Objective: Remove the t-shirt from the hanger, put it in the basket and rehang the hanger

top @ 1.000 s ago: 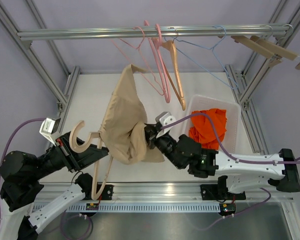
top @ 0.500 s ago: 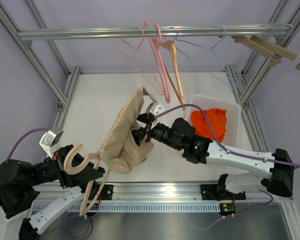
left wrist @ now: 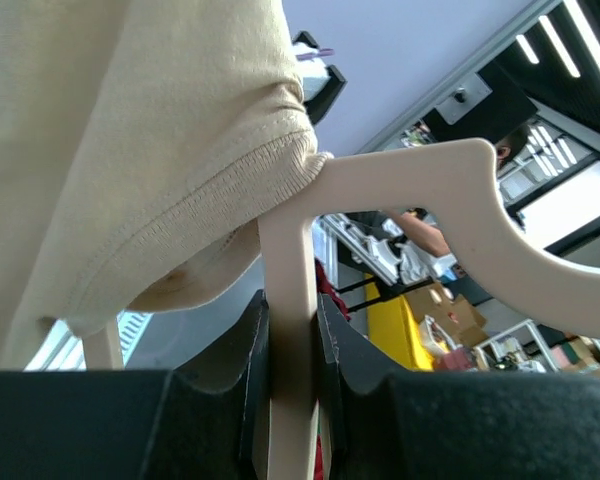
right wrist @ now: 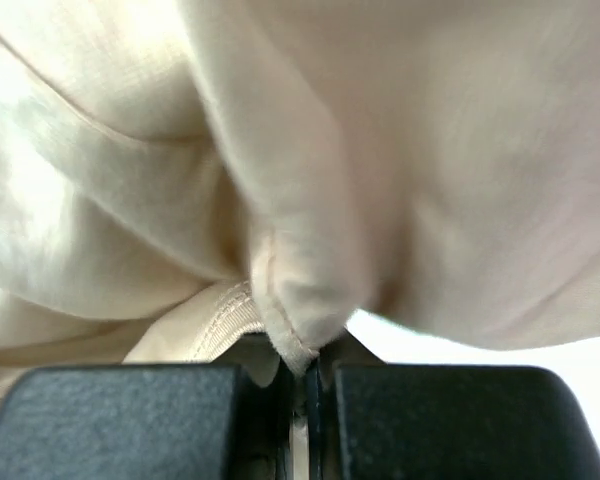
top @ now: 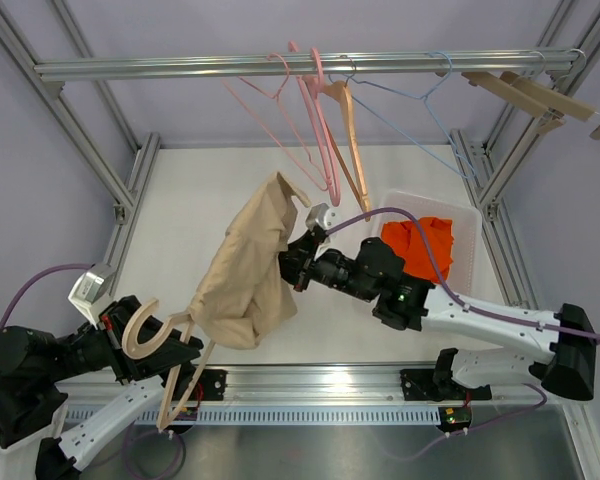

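T-shirt [top: 242,268]: one, beige. Top view: hangs in the air over the bench [top: 180,200], strung between both arms, low end on the hanger [top: 143,325].
Hanger count: one wooden, in the left pincer [top: 170,348]. The spare hangers [top: 352,150] on the rail [top: 180,70] are two pink, one wooden and one blue wire; there are more wooden ones at far right, number unclear.
Bin [top: 467,235]: one, white, holding one orange garment [top: 420,250].
Right pincer [top: 292,265]: buried in the T-shirt's upper part.
Left wrist view: left pincer clamped hard on the hanger's stem; a ribbed edge of the T-shirt is hooked over one hanger arm.
Right wrist view: right pincer nipped nearly closed on a thin seamed fold.
Risk: the ribbed edge may catch on the arm if the pull goes crosswise. The thin fold could then slide out, or the hanger twist in its grip.
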You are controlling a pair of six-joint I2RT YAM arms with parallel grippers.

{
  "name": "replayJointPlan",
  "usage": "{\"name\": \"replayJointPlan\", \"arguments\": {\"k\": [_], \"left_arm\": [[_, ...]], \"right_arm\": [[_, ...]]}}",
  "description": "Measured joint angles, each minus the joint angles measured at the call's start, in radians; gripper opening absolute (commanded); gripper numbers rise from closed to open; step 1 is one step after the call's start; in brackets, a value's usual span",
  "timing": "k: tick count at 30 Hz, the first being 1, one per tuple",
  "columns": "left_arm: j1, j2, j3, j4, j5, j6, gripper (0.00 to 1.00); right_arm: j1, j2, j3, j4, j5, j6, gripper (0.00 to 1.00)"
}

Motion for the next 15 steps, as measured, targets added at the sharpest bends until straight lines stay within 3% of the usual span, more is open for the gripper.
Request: {"name": "replayJointPlan", "arguments": {"k": [5, 10, 15], "left_arm": [[-0.001, 0.000, 0.007, -0.079, -0.014, 0.053, 0.00], [-0.010, -0.006, 0.006, -0.167, -0.017, 0.117, 0.00], [-0.044, -0.043, -0.007, -0.294, -0.050, 0.196, 0.00]], "right_arm": [[0.000, -0.160, 0.027, -0.130, 0.202, -0.042, 0.00], [0.000, -0.248, 0.196, -0.247, 0.388, -0.127, 0.00], [0.000, -0.320, 0.357, -0.333, 0.463, -0.143, 0.00]]}}
